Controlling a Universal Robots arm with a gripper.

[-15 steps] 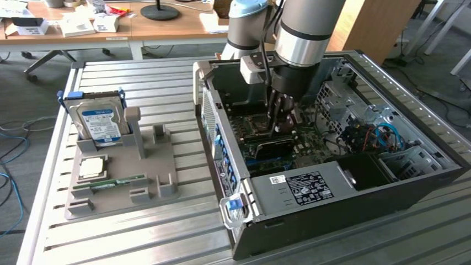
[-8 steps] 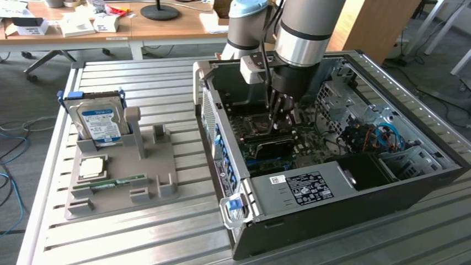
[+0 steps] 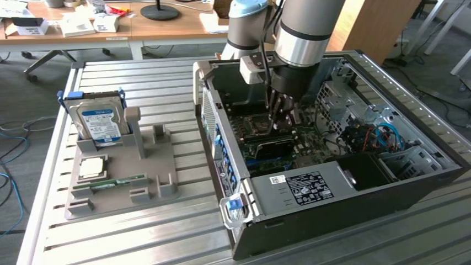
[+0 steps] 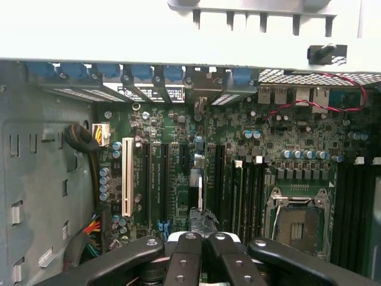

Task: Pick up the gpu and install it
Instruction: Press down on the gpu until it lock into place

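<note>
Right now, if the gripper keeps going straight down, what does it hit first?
Probably the top edge of the gpu inside the computer case: the gripper points at the expansion slots beside the memory slots. Depth is unclear.

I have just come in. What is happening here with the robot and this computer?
The robot arm reaches down into the open computer case, its gripper low over the motherboard. A dark flat card, probably the gpu, sits right below it; whether it is seated in a slot, I cannot tell. The hard drive and memory stick rest on the grey holder.
</note>
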